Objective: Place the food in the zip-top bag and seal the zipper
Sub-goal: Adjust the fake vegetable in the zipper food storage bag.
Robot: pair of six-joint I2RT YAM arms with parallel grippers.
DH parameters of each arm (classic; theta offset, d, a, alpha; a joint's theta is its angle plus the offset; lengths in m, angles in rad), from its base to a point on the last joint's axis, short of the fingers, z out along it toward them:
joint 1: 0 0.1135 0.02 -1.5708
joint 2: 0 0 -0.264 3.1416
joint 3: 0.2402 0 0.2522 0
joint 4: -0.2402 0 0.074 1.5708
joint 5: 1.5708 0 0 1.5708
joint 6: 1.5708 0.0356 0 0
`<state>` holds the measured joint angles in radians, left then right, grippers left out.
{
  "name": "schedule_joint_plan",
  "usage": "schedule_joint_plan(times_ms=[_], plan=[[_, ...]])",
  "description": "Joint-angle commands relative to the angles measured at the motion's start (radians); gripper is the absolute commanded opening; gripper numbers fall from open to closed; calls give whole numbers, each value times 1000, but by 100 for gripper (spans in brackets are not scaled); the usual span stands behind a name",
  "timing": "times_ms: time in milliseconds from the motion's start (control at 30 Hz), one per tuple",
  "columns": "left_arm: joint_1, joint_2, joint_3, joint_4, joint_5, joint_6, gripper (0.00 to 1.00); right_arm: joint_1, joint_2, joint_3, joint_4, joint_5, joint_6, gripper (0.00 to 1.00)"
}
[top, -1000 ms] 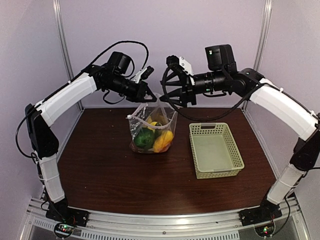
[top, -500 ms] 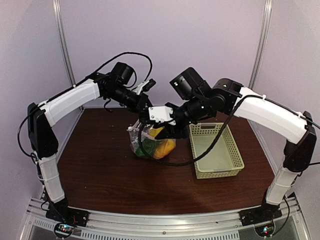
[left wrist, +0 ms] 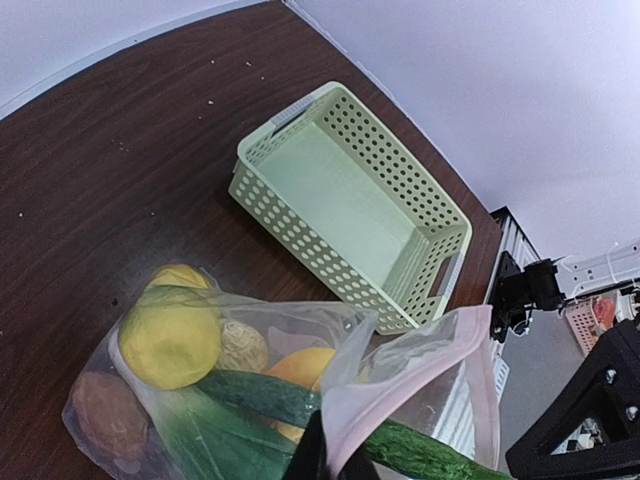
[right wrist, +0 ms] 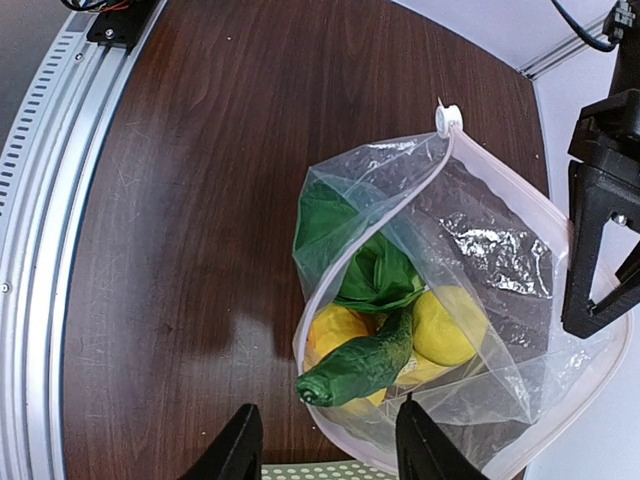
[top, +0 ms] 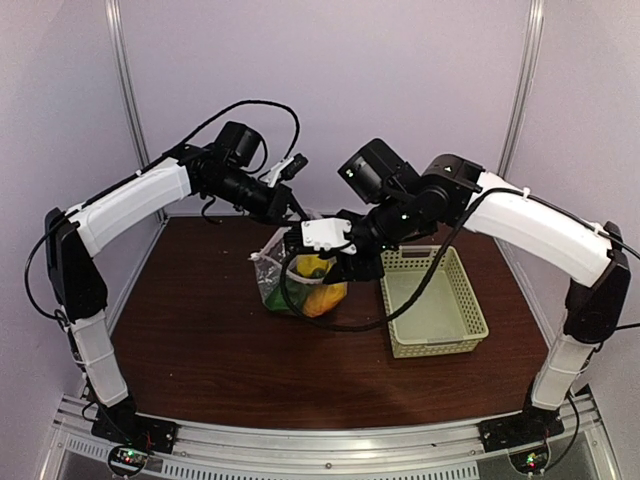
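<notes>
L jaws clamped on bag [right wrist: 490, 240] rim; R arm [top: 530, 215] bent down, jaws apart over mouth.

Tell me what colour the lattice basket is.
The basket is pale green, clearest in the left wrist view.

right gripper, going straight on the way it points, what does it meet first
Likely the green cucumber in the open zip-top bag, centred ahead of the right gripper; depth is unclear.
</notes>
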<state>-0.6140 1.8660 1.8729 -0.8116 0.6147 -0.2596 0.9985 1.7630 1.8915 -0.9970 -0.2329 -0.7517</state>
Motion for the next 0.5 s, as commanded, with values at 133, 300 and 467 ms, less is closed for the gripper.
schedule_joint_plan(times_ms=[133,300,467], plan=[[5,-38,-11,43,28,9,4,-1,-6,6,-22,-15,37,45],[5,-44,-13,43,30,11,4,-1,40,46,-28,-26,45,38],[5,-47,-16,43,32,11,4,-1,61,64,-30,-36,48,32]])
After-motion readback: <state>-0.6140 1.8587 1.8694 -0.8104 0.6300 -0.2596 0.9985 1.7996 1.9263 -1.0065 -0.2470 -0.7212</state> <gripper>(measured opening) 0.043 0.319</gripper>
